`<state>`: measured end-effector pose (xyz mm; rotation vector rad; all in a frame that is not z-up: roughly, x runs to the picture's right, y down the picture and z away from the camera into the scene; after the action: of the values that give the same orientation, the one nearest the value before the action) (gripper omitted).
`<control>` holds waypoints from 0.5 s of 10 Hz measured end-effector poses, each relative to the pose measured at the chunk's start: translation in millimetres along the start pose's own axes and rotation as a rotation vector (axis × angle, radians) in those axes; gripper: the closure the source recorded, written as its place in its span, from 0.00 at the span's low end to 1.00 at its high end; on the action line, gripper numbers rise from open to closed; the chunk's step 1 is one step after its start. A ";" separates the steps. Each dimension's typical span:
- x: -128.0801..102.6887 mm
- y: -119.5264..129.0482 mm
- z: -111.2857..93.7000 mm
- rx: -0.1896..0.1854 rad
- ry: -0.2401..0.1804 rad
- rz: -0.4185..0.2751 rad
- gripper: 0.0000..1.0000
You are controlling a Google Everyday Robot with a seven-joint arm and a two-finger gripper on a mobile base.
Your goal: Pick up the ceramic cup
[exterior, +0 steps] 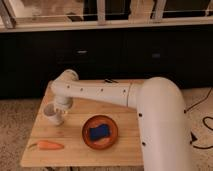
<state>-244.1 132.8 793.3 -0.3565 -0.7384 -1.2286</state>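
The small white ceramic cup [51,114] is at the left side of the wooden table [125,150]. My white arm reaches across the table from the right. Its wrist bends down at the far left, and my gripper [60,109] is right at the cup, touching or overlapping its right side. The wrist hides the gripper's end. I cannot tell whether the cup rests on the table or is just off it.
A wide orange-brown bowl [100,132] with a blue sponge [99,132] in it sits mid-table, right of the cup. A carrot [46,145] lies near the front left edge. Dark cabinets stand behind the table. A cable [202,131] lies on the floor at right.
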 end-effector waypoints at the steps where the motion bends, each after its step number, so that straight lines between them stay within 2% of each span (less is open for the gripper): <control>1: 0.8 -1.0 -2.2 0.002 -0.002 -0.001 0.90; 5: 6.8 2.3 -19.2 0.000 -0.005 -0.003 0.90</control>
<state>-234.9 116.8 784.4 -0.3582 -0.7433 -1.2310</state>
